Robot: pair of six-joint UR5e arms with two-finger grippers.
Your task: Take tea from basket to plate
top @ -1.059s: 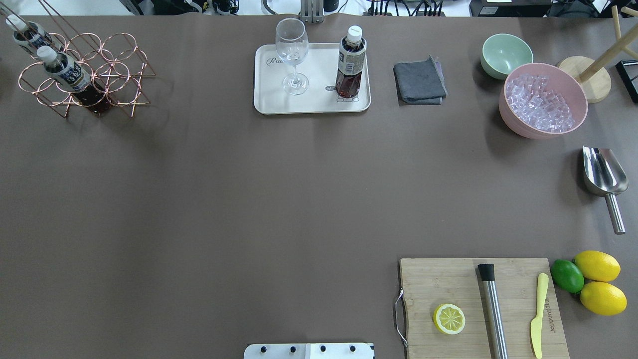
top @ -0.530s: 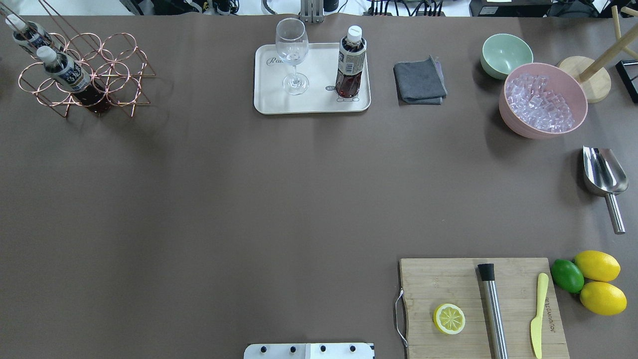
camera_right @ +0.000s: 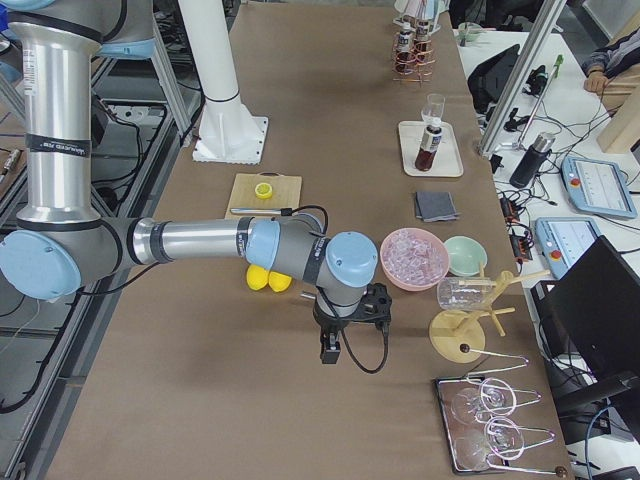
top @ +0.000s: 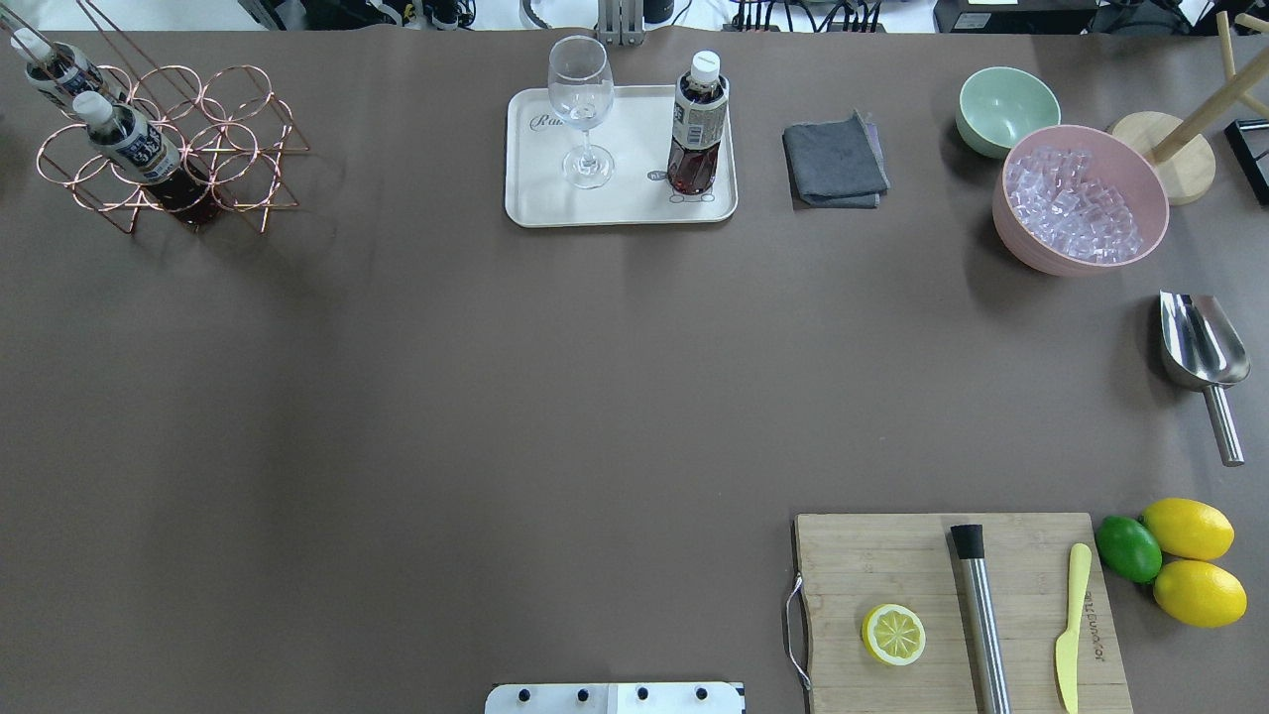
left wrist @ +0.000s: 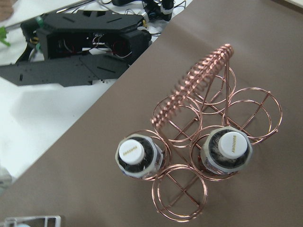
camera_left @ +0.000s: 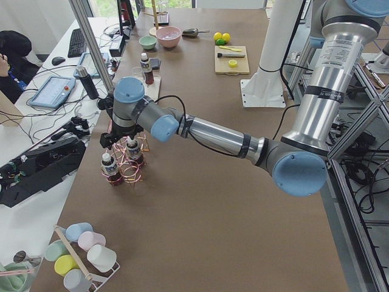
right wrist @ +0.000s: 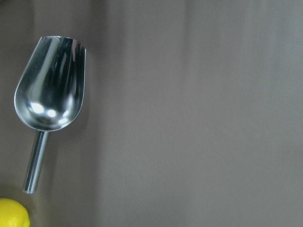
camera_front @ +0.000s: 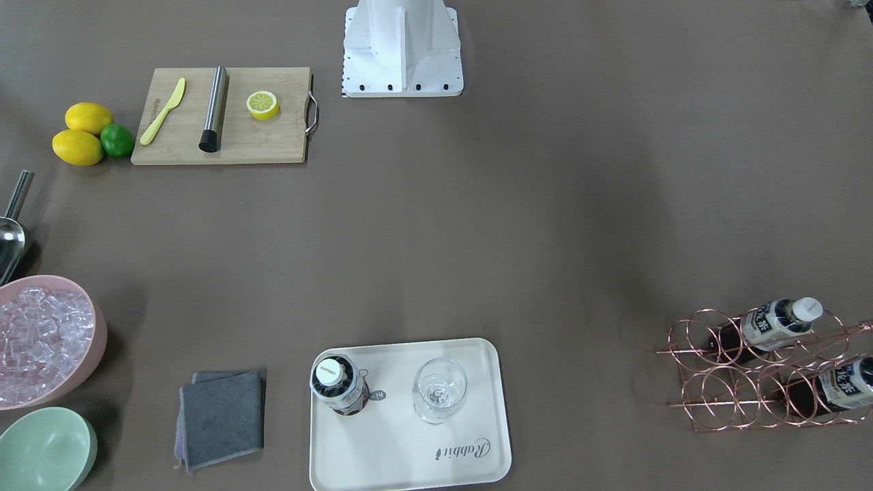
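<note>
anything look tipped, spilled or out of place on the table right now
Nothing stands out. One tea bottle stands upright on the tray beside the wine glass, two more bottles stand upright in the wire rack, and the ice cubes are all inside the pink bowl.

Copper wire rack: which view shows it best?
Left wrist-mounted: the rack seen from above, close, two capped bottles, four empty rings. Overhead and front-facing show it slanted near frame edges; both side views show it small.
</note>
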